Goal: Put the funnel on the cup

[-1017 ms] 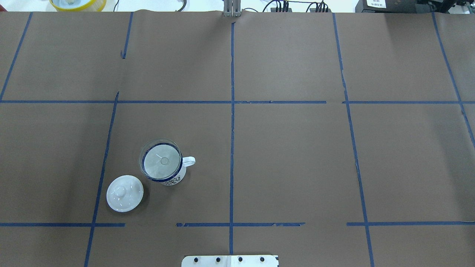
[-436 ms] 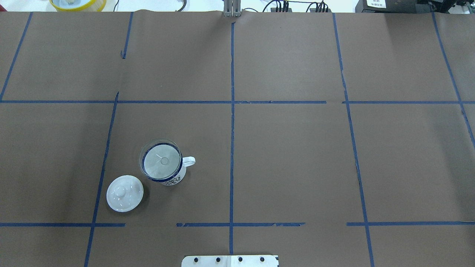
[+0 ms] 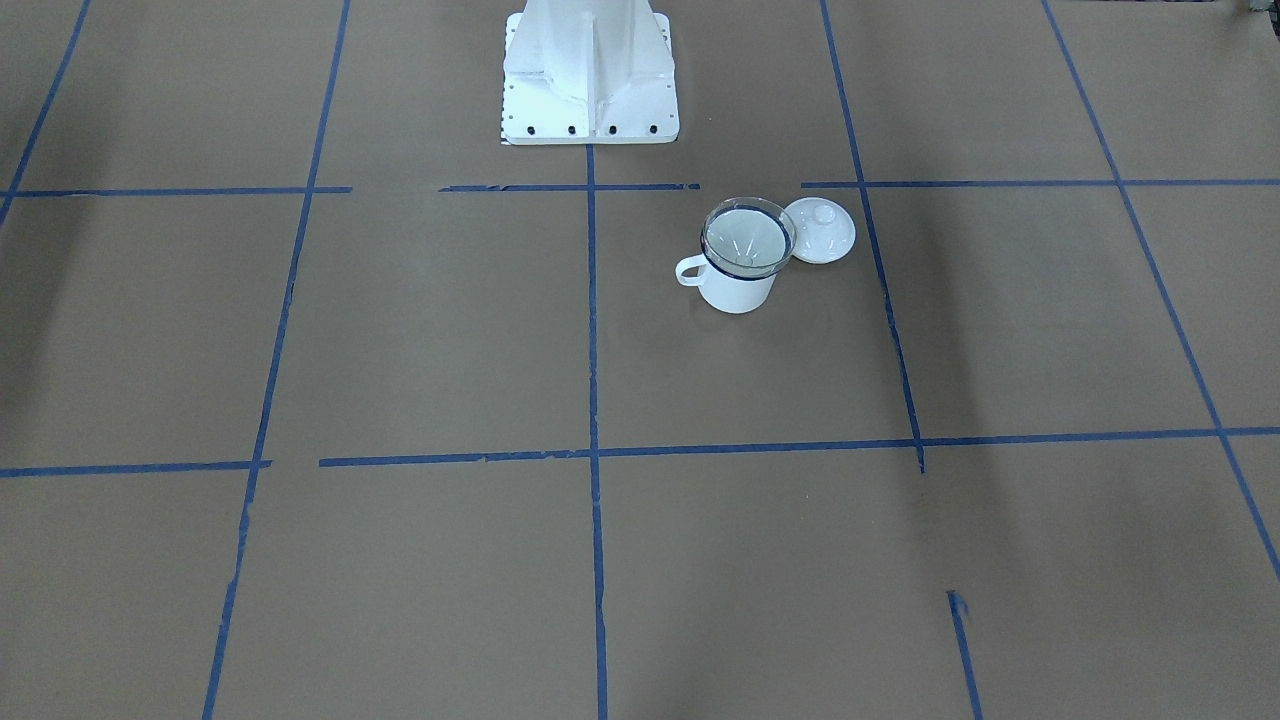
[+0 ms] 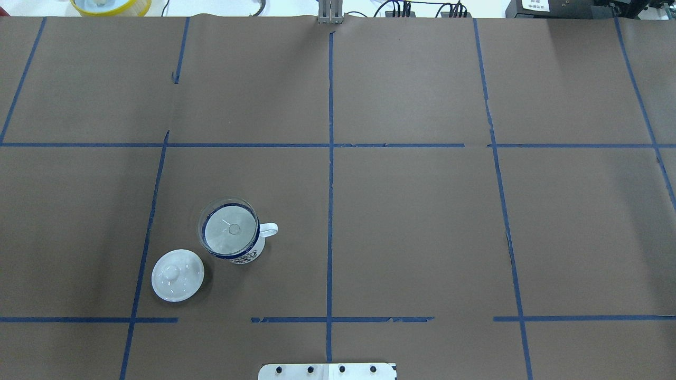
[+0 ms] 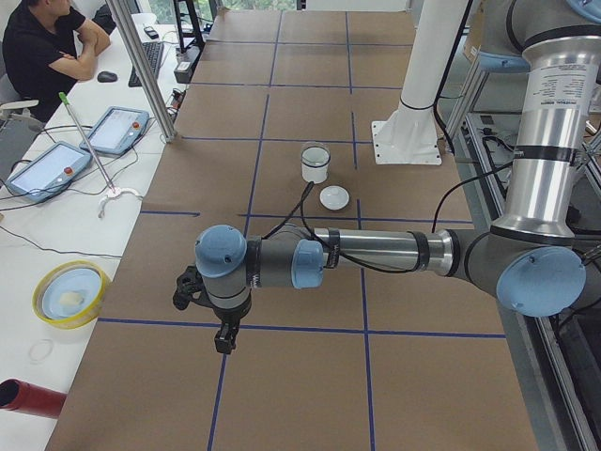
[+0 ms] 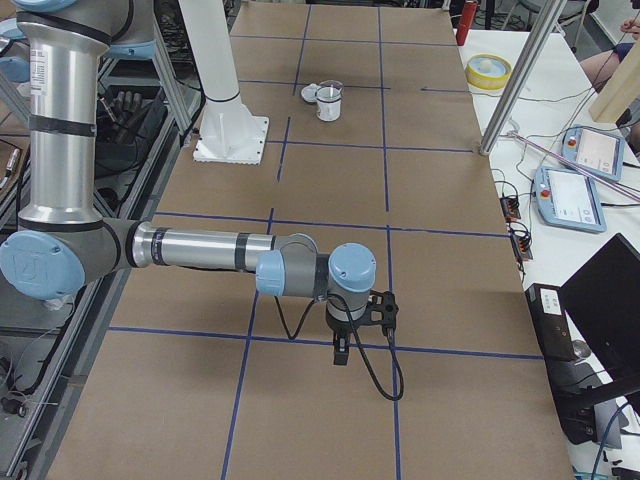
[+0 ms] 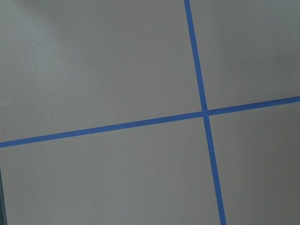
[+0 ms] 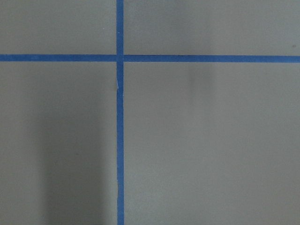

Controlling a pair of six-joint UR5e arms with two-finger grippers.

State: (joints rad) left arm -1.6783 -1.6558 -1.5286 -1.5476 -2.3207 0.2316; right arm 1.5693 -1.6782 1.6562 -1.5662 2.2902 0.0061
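Nesting in cup (image 4: 251,255), funnel (image 4: 228,230); left claw (image 5: 223,342), right claw (image 6: 340,356): both open.

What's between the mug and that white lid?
Nothing: the overhead view shows only a narrow strip of bare brown paper between cup and lid.

You'll see the funnel (image 4: 228,228), clear and colourless, sitting upright in the mouth of the cup (image 3: 738,290), with its straight wall rising above the dark blue rim. The cup is a white mug with a blue pattern on one side. It stands upright just beside the lid (image 4: 177,275), with its handle pointing away from the lid.
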